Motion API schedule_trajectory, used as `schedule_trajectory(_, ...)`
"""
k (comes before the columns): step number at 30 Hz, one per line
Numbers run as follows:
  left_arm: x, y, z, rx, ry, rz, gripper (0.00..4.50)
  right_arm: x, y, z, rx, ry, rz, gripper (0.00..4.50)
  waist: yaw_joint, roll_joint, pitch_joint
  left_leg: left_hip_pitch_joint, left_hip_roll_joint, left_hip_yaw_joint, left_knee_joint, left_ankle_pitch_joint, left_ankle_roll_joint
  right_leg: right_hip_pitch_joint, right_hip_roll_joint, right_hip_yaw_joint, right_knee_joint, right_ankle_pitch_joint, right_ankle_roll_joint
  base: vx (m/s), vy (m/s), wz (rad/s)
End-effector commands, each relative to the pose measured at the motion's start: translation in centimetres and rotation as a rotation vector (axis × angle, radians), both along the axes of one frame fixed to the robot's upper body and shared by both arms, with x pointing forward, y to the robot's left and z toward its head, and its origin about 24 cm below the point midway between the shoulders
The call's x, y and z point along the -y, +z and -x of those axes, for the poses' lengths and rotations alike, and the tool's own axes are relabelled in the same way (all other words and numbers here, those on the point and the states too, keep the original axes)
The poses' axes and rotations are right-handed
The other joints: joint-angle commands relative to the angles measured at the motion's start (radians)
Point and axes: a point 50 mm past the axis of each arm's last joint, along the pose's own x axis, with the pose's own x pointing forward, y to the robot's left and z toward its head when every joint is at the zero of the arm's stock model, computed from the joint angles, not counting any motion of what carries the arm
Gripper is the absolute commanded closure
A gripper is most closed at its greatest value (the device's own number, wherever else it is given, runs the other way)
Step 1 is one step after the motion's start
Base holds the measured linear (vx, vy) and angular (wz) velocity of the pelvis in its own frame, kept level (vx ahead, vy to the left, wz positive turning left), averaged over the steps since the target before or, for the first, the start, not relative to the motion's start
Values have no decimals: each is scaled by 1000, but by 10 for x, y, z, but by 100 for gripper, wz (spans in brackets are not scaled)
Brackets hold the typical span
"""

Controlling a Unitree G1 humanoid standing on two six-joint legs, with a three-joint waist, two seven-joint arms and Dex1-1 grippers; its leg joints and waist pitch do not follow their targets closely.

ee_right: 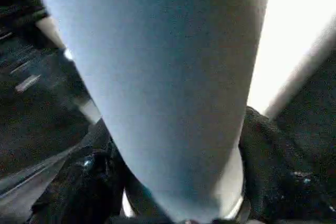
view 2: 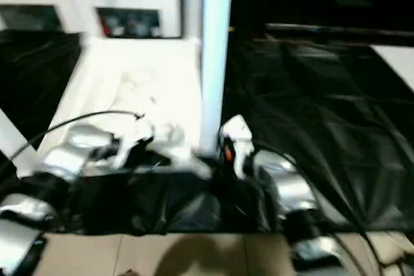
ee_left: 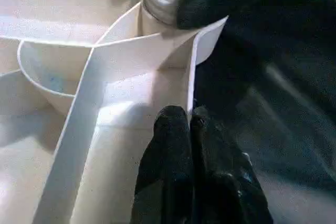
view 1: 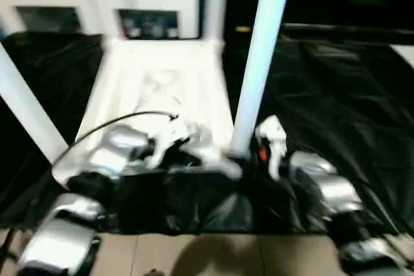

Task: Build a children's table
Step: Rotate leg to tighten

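Four legs stand upright from the inverted tabletop (view 1: 162, 82), which lies ribbed side up on a black sheet (view 1: 336, 101) over the floor: one leg at each far corner (view 1: 215, 1), one at the near left corner (view 1: 26, 111), and the leg in hand (view 1: 259, 63) at the near right corner. The step in hand appears to be the seating of this near right leg in its rounded corner socket (ee_left: 173, 30).

The right gripper (ee_right: 173, 203) clasps the leg low down, just above the socket, one black finger on either side of the tube — the right wrist view shows the tube rising between them. The left gripper (ee_left: 185, 116) rests with its two fingers pressed together, the tips gripping the tabletop's near right edge wall just beside the socket; judged from this, it steadies the tabletop while the other arm works the leg.

Whether the leg is fully home cannot be told. The next move likely calls for a firm downward push — or a twist — along the leg's axis with the tabletop held still, then a release. A white cabinet (view 1: 97, 4) with glass doors stands beyond the far edge.
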Motion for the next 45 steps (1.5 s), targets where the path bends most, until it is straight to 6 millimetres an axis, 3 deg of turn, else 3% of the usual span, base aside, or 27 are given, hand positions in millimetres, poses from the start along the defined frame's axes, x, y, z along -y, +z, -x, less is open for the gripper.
schedule_trajectory(1, 28, -1, -2, 13, 37, 39, 450, -22, -7, -3, -18, -57, 23, 191, -2, 3, -54, 3, 32, -13, -71, -239, -1, 49, -81, 56, -94, -394, -132, 0, 0, 0)
schedule_trajectory(3, 37, -1, -4, 23, 67, 54, 450, -29, -10, -6, -39, -130, 15, 191, -9, 3, -55, 1, 30, -13, -70, -224, 3, 48, -80, 56, -92, -374, -139, 0, 0, 0)
schedule_trajectory(6, 49, -2, -3, 27, 83, 70, 450, -41, -12, -10, -61, -218, 16, 191, -19, 6, -61, -2, 29, -12, -69, -187, 15, 52, -75, 57, -82, -273, -164, 0, 0, 0)
schedule_trajectory(9, 57, -4, 1, 16, 59, 77, 450, -55, -7, -10, -12, -192, -20, 121, -21, 9, -60, -3, 28, -9, -67, -192, 31, 52, -76, 57, -83, -252, -172, 0, 0, 0)
schedule_trajectory(11, 53, -5, 2, 9, 41, 73, 450, -53, -4, -10, -7, -162, -52, 118, -22, 8, -60, -3, 29, -9, -67, -194, 36, 53, -75, 57, -82, -250, -174, 0, 0, 0)
schedule_trajectory(13, 47, -5, 4, 5, 7, 73, 450, -50, -1, -10, 9, -109, -61, 79, -21, 8, -61, -4, 30, -9, -67, -182, 46, 56, -75, 58, -79, -226, -181, 0, 0, 0)
schedule_trajectory(15, 46, -5, 5, 5, -3, 74, 450, -48, -1, -9, 12, -92, -62, 72, -21, 8, -62, -5, 31, -9, -65, -172, 55, 57, -76, 59, -76, -192, -192, 0, 0, 0)
schedule_trajectory(17, 38, -4, 7, 2, -44, 83, 450, -43, 0, -5, 23, 10, -39, 72, -20, 8, -63, -5, 32, -9, -65, -160, 60, 60, -76, 58, -72, -166, -203, 0, 0, 0)
schedule_trajectory(18, 31, -2, 10, -15, -80, 99, 450, -38, 2, 0, 23, 113, -25, 38, -18, 9, -65, -5, 32, -8, -62, -139, 75, 60, -75, 59, -66, -116, -218, 0, 0, 0)
schedule_trajectory(20, 26, 0, 11, -25, -111, 104, 450, -33, 4, 2, 34, 178, -14, 31, -16, 7, -65, -5, 34, -6, -61, -130, 89, 62, -73, 59, -61, -80, -229, 0, 0, 0)
schedule_trajectory(23, 18, 2, 13, -37, -155, 96, 450, -25, 7, 5, 47, 261, 6, 15, -11, 8, -62, -4, 37, -4, -61, -153, 90, 59, -74, 56, -65, -119, -231, 0, 0, 0)
schedule_trajectory(26, 8, 4, 15, -54, -216, 78, 450, -15, 11, 12, 27, 403, 20, 15, -1, 10, -58, 0, 39, -3, -62, -183, 76, 55, -76, 58, -72, -200, -213, 0, 0, 0)
schedule_trajectory(29, 2, 5, 17, -68, -257, 65, 450, -9, 12, 19, -10, 509, 19, 15, 13, 8, -60, 1, 41, -3, -61, -169, 80, 55, -75, 59, -67, -172, -213, 0, 0, 0)
schedule_trajectory(30, -1, 6, 19, -84, -280, 64, 450, -6, 13, 22, -35, 556, 17, 40, 17, 9, -61, 1, 41, -3, -61, -161, 80, 55, -76, 59, -65, -158, -217, 0, 0, 0)
schedule_trajectory(36, -8, 9, 24, -134, -342, 68, 450, -2, 12, 32, -113, 677, -3, 77, 32, 8, -62, 2, 41, -3, -61, -157, 73, 53, -78, 58, -66, -171, -214, 0, 0, 0)
schedule_trajectory(45, -13, 9, 24, -151, -361, 54, 450, -3, 11, 39, -161, 733, -20, 153, 34, 10, -63, 1, 40, -5, -62, -155, 59, 55, -77, 57, -67, -177, -206, 0, 0, 0)
